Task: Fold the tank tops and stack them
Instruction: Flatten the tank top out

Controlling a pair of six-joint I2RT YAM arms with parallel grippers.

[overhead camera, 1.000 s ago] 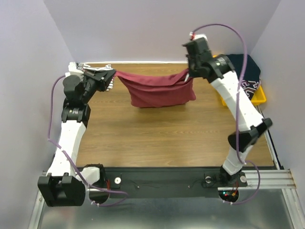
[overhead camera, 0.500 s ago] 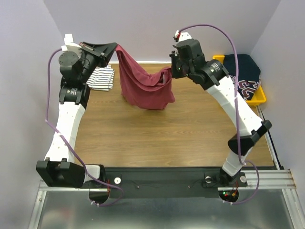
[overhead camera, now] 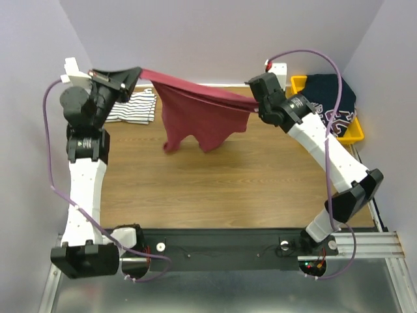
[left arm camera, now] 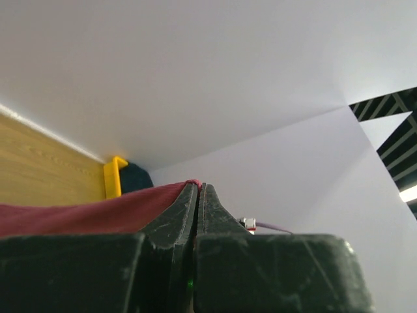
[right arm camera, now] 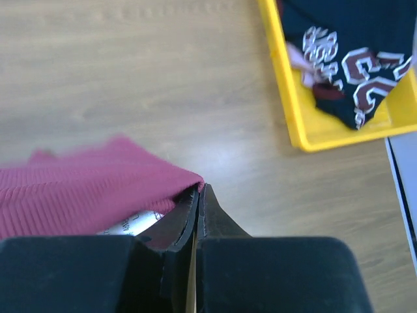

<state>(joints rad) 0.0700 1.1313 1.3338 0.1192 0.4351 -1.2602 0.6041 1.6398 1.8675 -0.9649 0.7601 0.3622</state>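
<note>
Wood bench (overhead camera: 260,176) under both arms. Maroon tank top (overhead camera: 199,120) is up in the air above it, top edge stretched taut between my hands, the rest drooping unfolded. Can't tell if the low corner touches the wood. Striped tank top (overhead camera: 133,107) lies at the far-left bench corner and looks folded, so I'd call that one done. Left hand (overhead camera: 133,70) and right hand (overhead camera: 255,103) are each pinched closed on the maroon edge. Remaining, by my read: lay maroon flat, fold, stack on striped.

The right wrist view cuts off the blurred maroon tank top (right arm camera: 78,195).
</note>
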